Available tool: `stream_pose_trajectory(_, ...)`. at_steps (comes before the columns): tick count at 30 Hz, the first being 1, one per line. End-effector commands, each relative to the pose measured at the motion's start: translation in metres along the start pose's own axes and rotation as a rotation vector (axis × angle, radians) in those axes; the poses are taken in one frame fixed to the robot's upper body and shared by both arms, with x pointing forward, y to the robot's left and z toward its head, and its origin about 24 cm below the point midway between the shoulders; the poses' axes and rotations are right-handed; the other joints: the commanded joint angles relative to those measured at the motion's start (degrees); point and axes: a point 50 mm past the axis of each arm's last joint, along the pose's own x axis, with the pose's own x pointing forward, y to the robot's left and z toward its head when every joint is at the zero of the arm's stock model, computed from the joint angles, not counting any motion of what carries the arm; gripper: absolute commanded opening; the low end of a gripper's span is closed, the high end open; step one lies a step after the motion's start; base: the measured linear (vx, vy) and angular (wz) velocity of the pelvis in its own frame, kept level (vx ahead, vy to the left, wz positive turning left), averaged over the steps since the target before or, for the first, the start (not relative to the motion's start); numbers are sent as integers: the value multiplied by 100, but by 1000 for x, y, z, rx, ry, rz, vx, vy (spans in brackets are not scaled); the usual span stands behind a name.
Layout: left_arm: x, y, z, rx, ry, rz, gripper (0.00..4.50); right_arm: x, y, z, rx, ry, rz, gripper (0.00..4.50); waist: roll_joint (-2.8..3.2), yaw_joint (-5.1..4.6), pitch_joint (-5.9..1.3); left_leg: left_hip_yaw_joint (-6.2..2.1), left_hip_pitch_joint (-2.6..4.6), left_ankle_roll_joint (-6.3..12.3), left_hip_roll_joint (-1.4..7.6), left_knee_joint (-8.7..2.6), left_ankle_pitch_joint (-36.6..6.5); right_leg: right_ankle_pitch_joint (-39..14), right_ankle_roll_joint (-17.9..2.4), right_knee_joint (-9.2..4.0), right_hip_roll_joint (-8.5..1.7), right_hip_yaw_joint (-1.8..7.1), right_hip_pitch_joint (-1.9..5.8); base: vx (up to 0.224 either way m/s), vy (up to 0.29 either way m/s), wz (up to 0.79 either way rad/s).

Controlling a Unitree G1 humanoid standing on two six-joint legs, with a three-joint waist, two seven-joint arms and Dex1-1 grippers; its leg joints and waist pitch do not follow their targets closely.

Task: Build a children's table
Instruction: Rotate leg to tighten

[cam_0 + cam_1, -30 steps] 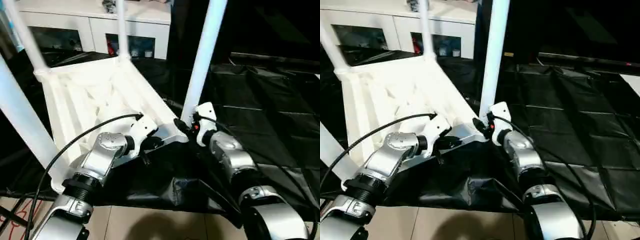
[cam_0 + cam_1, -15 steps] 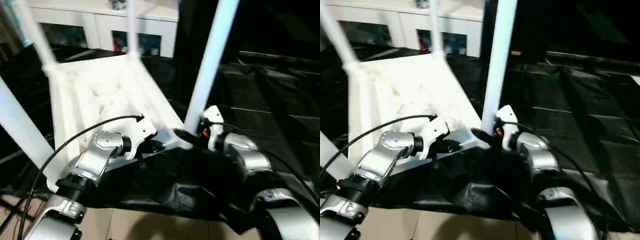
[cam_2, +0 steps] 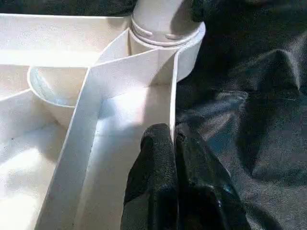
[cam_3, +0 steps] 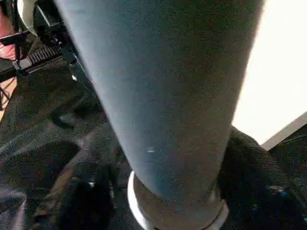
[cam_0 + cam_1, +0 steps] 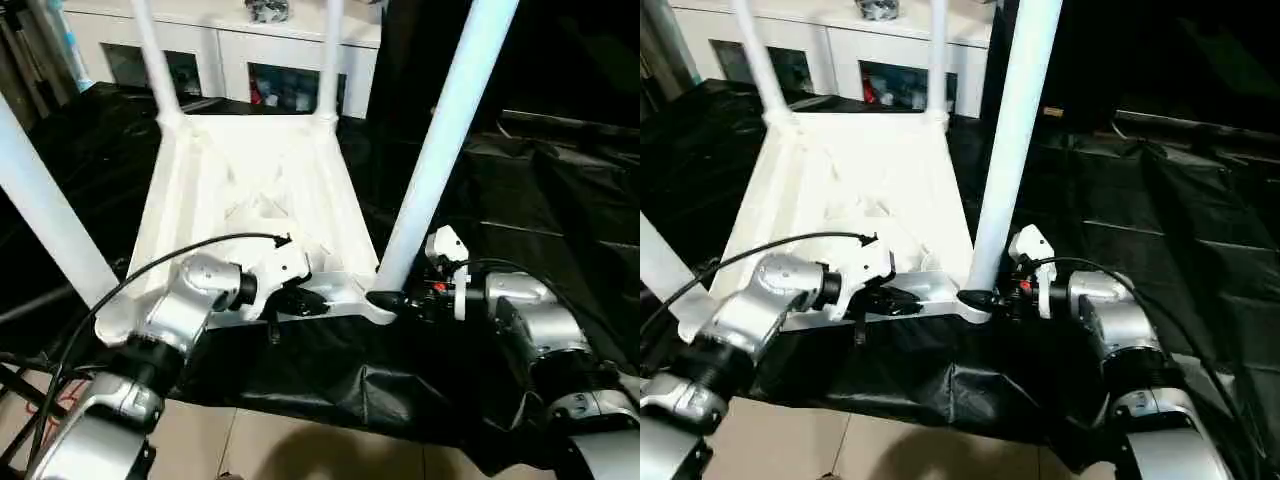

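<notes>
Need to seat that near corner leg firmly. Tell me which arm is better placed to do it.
Right, probably. The right gripper sits at the base of the near leg, a finger on each side. The left gripper is pinched on the tabletop's rim.

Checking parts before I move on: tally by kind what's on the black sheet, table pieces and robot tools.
Table top, upside down: 1
Legs standing in its corner sockets: 4
Tools, left tool and right tool: 2
Total: 7
</notes>
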Motion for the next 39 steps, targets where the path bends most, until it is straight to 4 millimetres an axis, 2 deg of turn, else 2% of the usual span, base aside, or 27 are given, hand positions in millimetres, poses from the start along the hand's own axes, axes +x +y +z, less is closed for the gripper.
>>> stream_pose_trajectory(1, -5, 13, 2, -6, 28, 91, 0, 24, 25, -15, 56, 46, 226, 250, 27, 5, -303, 28, -6, 270, 135, -361, -1196, -1083, -1316, -359, -304, 209, 283, 0, 0, 0)
stream_pose_trajectory(8, -2, 9, 3, -34, -7, 87, 0, 28, 21, -13, 62, 6, 150, 217, 33, 8, -300, 30, 8, 228, 138, -363, -1272, -1199, -1320, -371, -315, 211, 273, 0, 0, 0)
stream_pose_trajectory(9, 2, 6, 5, -56, -29, 97, 0, 35, 12, -13, 70, -7, -9, 217, 18, 1, -299, 31, 6, 220, 137, -362, -1262, -1213, -1313, -374, -321, 216, 269, 0, 0, 0)
stream_pose_trajectory(10, 2, 6, 5, -56, -29, 97, 0, 35, 12, -13, 70, -7, -9, 212, 36, -11, -292, 28, 10, 183, 143, -370, -1286, -1256, -1321, -368, -335, 223, 246, 0, 0, 0)
stream_pose_trajectory(11, 4, 5, 6, -65, -36, 103, 0, 38, 9, -14, 77, -10, -73, 208, 20, -83, -270, -9, -41, 89, 115, -406, -1460, -1751, -1151, -409, -334, 200, 280, 0, 0, 0)
stream_pose_trajectory(12, 4, 5, 6, -65, -36, 103, 0, 38, 9, -14, 77, -10, -73, 208, 26, -92, -269, -17, -22, 64, 112, -409, -1539, -1934, -1089, -433, -338, 200, 267, 0, 0, 0)
stream_pose_trajectory(13, 9, 1, 9, -79, -53, 113, 0, 46, 3, -15, 99, -16, -212, 205, 13, -126, -270, -25, -4, 29, 120, -407, -1614, -2121, -1032, -445, -345, 209, 240, 0, 0, 0)
stream_pose_trajectory(14, 10, 1, 9, -81, -56, 115, 0, 47, 2, -16, 104, -17, -231, 204, 22, -146, -267, -33, -3, -5, 124, -416, -1626, -2166, -1034, -448, -353, 211, 232, 0, 0, 0)
stream_pose_trajectory(15, 18, -5, 14, -99, -80, 134, 0, 58, -1, -16, 143, -30, -355, 203, -5, -220, -270, -50, -57, -52, 120, -424, -1603, -2171, -1010, -425, -346, 203, 268, 0, 0, 0)
stream_pose_trajectory(17, 23, -9, 18, -111, -96, 143, 0, 65, -1, -16, 170, -42, -397, 200, 10, -273, -268, -71, -97, -89, 109, -437, -1532, -2204, -932, -434, -348, 184, 287, 0, 0, 0)
stream_pose_trajectory(19, 31, -15, 23, -122, -115, 147, 0, 75, 2, -14, 188, -55, -429, 198, 15, -320, -270, -41, -34, -1, 98, -404, -1702, -2149, -977, -480, -320, 191, 221, 0, 0, 0)
stream_pose_trajectory(23, 42, -26, 33, -130, -152, 137, 0, 87, 5, -10, 174, -72, -466, 198, 15, -333, -281, -26, -28, 78, 107, -394, -1664, -1947, -1082, -458, -318, 192, 218, 0, 0, 0)
stream_pose_trajectory(25, 44, -28, 33, -120, -150, 130, 0, 89, 7, -7, 169, -101, -442, 267, 15, -327, -280, -19, -30, 136, 105, -393, -1641, -1847, -1098, -459, -306, 191, 219, 0, 0, 0)
stream_pose_trajectory(26, 44, -29, 34, -117, -146, 133, 0, 90, 6, -6, 169, -107, -448, 266, 14, -333, -283, -16, -33, 152, 106, -394, -1621, -1754, -1120, -448, -301, 193, 222, 0, 0, 0)
stream_pose_trajectory(28, 43, -28, 32, -107, -137, 138, 0, 85, 3, -4, 176, -122, -443, 273, 26, -329, -289, -14, -21, 161, 111, -393, -1595, -1702, -1155, -448, -308, 198, 220, 0, 0, 0)
stream_pose_trajectory(29, 41, -27, 31, -104, -131, 144, 0, 80, 1, -3, 158, -123, -431, 287, 18, -299, -292, 11, 0, 208, 113, -373, -1505, -1505, -1231, -434, -296, 206, 207, 0, 0, 0)
stream_pose_trajectory(31, 39, -25, 30, -104, -125, 150, 0, 72, 0, -2, 109, -115, -387, 310, 27, -278, -300, 14, -18, 251, 115, -368, -1397, -1332, -1269, -407, -295, 205, 233, 0, 0, 0)
stream_pose_trajectory(33, 38, -24, 28, -99, -120, 151, 0, 61, 0, -5, 63, -95, -334, 310, 19, -217, -310, 23, -45, 383, 113, -342, -1084, -927, -1283, -369, -285, 201, 276, 0, 0, 0)
stream_pose_trajectory(36, 37, -23, 26, -94, -114, 149, 0, 46, 0, -7, 17, -82, -279, 310, 7, -147, -309, 40, -29, 487, 109, -326, -914, -696, -1377, -351, -291, 203, 285, 0, 0, 0)
stream_pose_trajectory(37, 34, -19, 22, -94, -105, 155, 0, 17, 0, -9, -10, -86, -206, 310, 22, -102, -296, 47, -11, 548, 97, -321, -967, -750, -1318, -384, -269, 203, 301, 0, 0, 0)
stream_pose_trajectory(38, 33, -18, 21, -95, -102, 157, 0, 7, 0, -9, -16, -89, -184, 310, 8, -64, -316, 55, 21, 583, 118, -297, -968, -679, -1328, -361, -280, 213, 292, 0, 0, 0)
stream_pose_trajectory(39, 32, -17, 20, -95, -97, 162, 0, -4, 0, -9, -11, -93, -167, 310, 21, -33, -302, 71, 32, 650, 117, -300, -991, -609, -1397, -361, -271, 221, 256, 0, 0, 0)
